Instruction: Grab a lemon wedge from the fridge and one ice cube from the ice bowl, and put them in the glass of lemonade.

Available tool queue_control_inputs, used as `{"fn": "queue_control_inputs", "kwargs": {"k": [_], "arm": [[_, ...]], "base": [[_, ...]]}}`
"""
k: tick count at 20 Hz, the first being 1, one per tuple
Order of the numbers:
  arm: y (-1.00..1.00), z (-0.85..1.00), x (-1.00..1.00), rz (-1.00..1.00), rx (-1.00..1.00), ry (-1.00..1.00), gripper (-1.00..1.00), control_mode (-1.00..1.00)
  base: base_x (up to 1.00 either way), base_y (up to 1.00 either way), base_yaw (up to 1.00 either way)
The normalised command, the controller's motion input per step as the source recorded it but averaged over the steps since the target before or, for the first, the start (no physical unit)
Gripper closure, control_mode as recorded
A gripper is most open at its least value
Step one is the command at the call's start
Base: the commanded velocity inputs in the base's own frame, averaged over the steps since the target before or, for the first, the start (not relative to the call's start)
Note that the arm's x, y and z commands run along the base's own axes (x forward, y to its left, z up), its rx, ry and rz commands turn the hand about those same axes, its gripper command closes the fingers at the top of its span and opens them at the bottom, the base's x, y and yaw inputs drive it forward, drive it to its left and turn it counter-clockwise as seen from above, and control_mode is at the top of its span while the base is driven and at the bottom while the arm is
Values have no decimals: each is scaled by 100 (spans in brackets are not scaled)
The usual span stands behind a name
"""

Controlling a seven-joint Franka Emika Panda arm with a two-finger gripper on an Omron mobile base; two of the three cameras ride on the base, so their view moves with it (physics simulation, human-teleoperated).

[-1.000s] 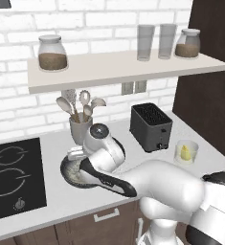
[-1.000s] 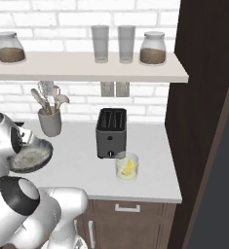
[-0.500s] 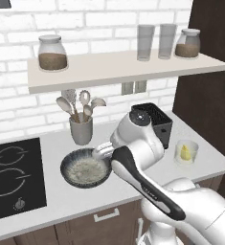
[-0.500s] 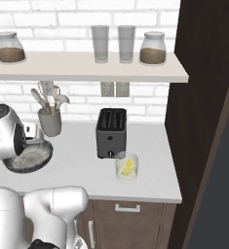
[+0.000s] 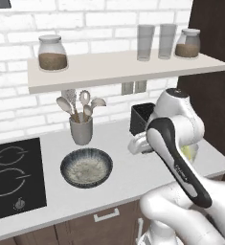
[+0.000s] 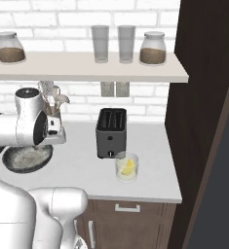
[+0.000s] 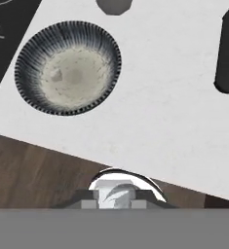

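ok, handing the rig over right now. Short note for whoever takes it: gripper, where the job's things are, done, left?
Gripper: closed on what looks like a small pale ice cube, above the front edge of the white counter.
Wide shallow dark-rimmed speckled ice bowl: on the counter, one small pale lump inside.
Short clear glass of lemonade: in front of the black toaster, with the yellow lemon wedge in it.
Done: lemon in.
Left: carry the cube to the glass and drop it in.
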Motion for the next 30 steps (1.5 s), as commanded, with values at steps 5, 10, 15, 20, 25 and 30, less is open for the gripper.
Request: {"fn": "queue_control_inputs", "kwargs": {"k": [5,10,15,20,25,30], "arm": [[-83,-22,-43,-24,0,-18,100,-100],[-89,-12,1,-25,0,-27,100,-100],[-91,12,18,-26,0,-4,100,-100],[-81,4,49,-31,0,0,100,-100],[-59,-4,26,-19,1,3,100,-100],[-12,-30,17,1,11,2,100,-100]], "base": [[0,0,0],[0,0,0],[0,0,0],[0,0,0],[0,0,0],[0,0,0]]}}
